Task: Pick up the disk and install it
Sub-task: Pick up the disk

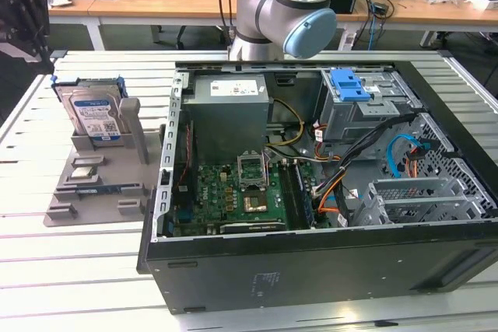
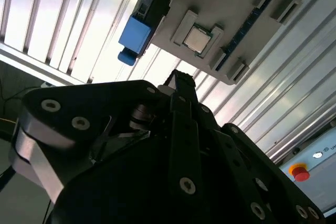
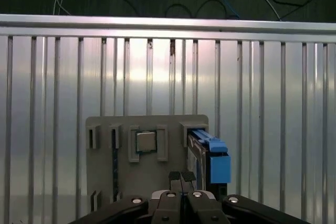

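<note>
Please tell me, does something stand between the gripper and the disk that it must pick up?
Nothing visible does. In the first wrist view the gripper, fingers together, hangs over the grey holder beside the disk, which stands upright in its slot. Only open air lies between them.

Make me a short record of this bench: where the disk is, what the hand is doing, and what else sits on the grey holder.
disk: standing on edge in the grey holder, outside the computer case, not installed
hand: shut, holding nothing, pointed at the holder, apart from the disk
chip: lying flat in its own slot on the holder
case: side panel off, circuit board exposed
</note>
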You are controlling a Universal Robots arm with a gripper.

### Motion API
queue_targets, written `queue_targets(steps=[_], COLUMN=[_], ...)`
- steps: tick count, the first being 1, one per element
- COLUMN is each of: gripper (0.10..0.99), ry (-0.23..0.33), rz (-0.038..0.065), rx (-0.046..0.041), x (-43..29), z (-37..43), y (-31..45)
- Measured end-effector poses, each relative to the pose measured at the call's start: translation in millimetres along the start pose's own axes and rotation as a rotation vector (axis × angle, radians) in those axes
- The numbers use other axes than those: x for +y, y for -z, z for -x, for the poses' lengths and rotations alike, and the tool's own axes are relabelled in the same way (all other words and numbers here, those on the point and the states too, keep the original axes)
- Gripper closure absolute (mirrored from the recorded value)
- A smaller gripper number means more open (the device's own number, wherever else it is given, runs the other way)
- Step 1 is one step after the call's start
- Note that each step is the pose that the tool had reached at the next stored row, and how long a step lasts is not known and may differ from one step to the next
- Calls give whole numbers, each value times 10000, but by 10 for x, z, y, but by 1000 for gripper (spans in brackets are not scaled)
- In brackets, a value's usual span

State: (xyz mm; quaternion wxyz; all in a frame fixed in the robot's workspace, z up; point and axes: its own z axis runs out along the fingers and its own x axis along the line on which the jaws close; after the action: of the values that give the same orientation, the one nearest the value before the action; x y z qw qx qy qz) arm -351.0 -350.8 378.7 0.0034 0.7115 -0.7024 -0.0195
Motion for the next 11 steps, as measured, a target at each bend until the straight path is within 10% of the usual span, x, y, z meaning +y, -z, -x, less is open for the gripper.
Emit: queue_targets(steps=[5,11], gripper=[973,729], ry=[-3,-5], rz=[-1,0], rx=[0,0], x=[0,0], z=[0,0], y=[0,0])
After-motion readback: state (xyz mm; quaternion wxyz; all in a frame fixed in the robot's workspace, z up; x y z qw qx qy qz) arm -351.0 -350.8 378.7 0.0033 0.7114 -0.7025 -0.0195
